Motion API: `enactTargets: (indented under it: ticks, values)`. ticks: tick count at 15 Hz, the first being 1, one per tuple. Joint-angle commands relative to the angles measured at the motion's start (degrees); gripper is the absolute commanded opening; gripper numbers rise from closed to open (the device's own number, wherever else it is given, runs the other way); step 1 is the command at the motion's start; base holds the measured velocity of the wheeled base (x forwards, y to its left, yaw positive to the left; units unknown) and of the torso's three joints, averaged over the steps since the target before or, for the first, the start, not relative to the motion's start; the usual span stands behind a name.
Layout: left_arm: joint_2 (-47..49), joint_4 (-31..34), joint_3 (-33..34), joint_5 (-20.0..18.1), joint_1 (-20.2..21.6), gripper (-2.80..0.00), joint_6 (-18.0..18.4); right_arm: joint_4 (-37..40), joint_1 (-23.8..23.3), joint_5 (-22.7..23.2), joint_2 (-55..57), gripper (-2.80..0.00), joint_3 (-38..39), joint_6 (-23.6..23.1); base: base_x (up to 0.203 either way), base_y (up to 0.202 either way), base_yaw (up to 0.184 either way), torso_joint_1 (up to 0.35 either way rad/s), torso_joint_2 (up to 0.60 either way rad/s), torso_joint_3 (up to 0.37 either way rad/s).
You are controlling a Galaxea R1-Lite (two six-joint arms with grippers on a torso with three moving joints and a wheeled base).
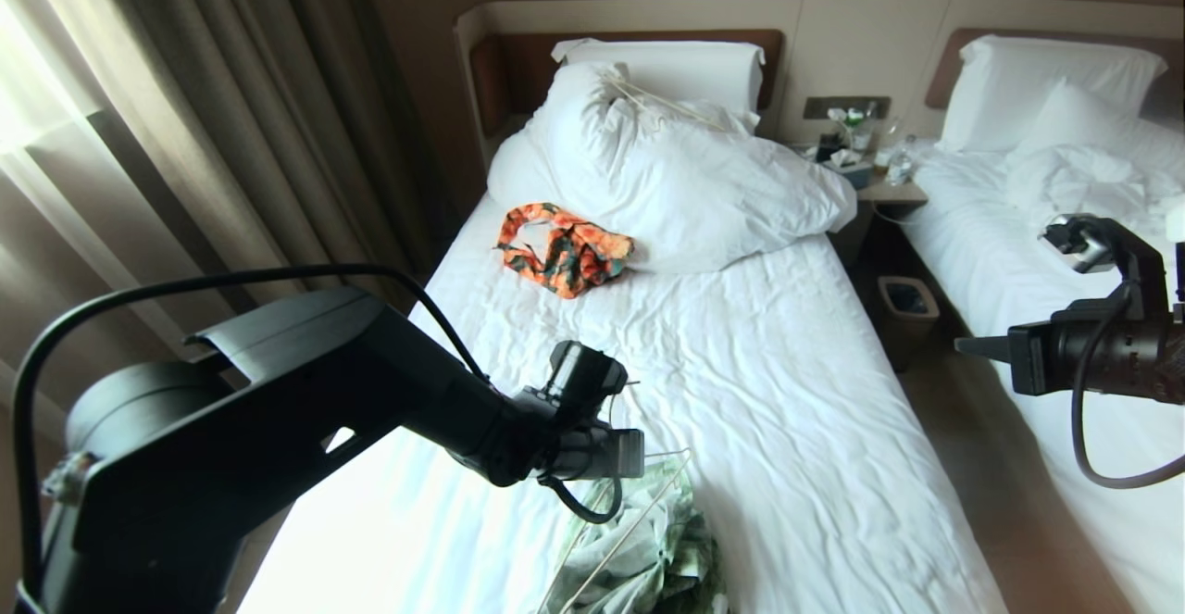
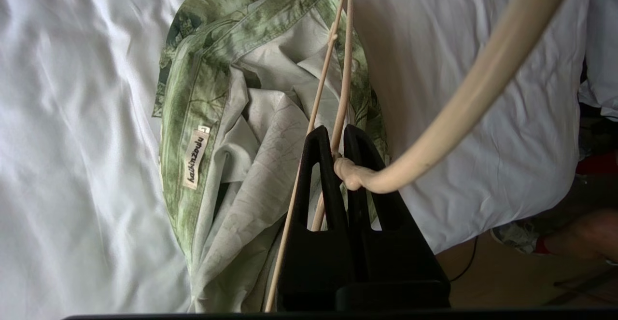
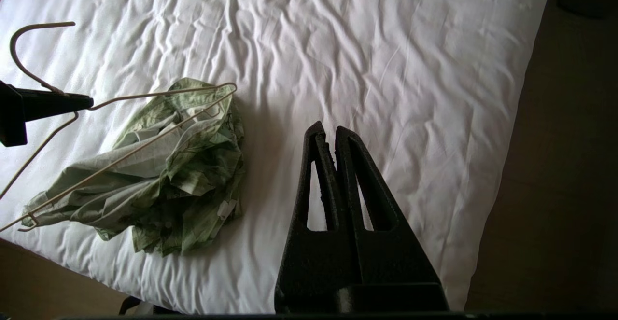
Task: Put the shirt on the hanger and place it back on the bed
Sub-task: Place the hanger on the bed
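Two beds are seen in the head view, and the nearer bed [image 1: 787, 392] with its wrinkled white sheet is the one being worked over; the second bed [image 1: 1037, 262] lies beyond a bedside table [image 1: 889, 193]. One shirt [image 3: 159, 175], green-printed with a white neck label, is crumpled in a heap near the foot edge of the nearer bed. One hanger [image 2: 458, 107] is held just above that heap, its wire frame lying across the cloth but not yet threaded into it. The left gripper [image 2: 338, 158] is clamped on the hanger at the twisted neck below the hook. The right gripper [image 3: 328, 136] is closed on nothing and is held above bare sheet beside the shirt. The step in hand is judged to be the bringing of hanger to shirt; next, the collar would need to be found and opened by the free gripper so that one hanger shoulder can be slid inside. One small orange patterned garment [image 1: 565, 248] is left by the pillows [image 1: 667, 169].
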Motion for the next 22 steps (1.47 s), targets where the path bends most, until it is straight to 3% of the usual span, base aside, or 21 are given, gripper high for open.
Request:
enactTargets:
  ticks: [1, 4, 5, 14, 15, 19, 22]
  values:
    - [-1.19, 0.81, 0.17, -0.01, -0.05, -2.80, -0.14, -0.02, -0.40, 0.10, -0.09, -2.80, 0.00, -0.60, 0.000, 0.000, 0.000, 0.000, 0.00, 0.000]
    - [-0.87, 0.91, 0.22, -0.61, 0.01, -2.80, -0.17, 0.19, -0.41, 0.10, -0.71, -2.80, 0.00, -0.73, 0.000, 0.000, 0.000, 0.000, 0.00, 0.000]
    - [-0.67, 0.91, -0.05, -0.62, 0.01, 0.00, -0.17, 0.19, -0.47, 0.08, -0.88, -2.80, 0.00, -0.73, 0.000, 0.000, 0.000, 0.000, 0.00, 0.000]
    - [-4.41, 4.22, 0.13, 0.75, 0.47, 0.00, 0.59, 3.09, -1.68, 0.10, -4.50, -2.80, 0.52, -0.73, 0.000, 0.000, 0.000, 0.000, 0.00, 0.000]
    - [-5.45, 4.54, 0.13, 1.54, 1.36, -2.80, 1.32, 3.07, -2.07, 0.10, -5.01, -2.80, 0.68, -0.73, 0.000, 0.000, 0.000, 0.000, 0.00, 0.000]
    - [-11.77, 7.29, 0.64, 2.46, 4.41, -2.80, 2.96, 3.38, -3.52, 0.13, -7.38, -2.80, 1.20, -0.73, 0.000, 0.000, 0.000, 0.000, 0.00, 0.000]
    - [-14.94, 8.31, 2.75, 6.17, 6.00, -2.80, 4.03, 5.84, -3.61, 0.19, -10.42, -2.80, 1.66, -0.69, 0.000, 0.000, 0.000, 0.000, 0.00, 0.000]
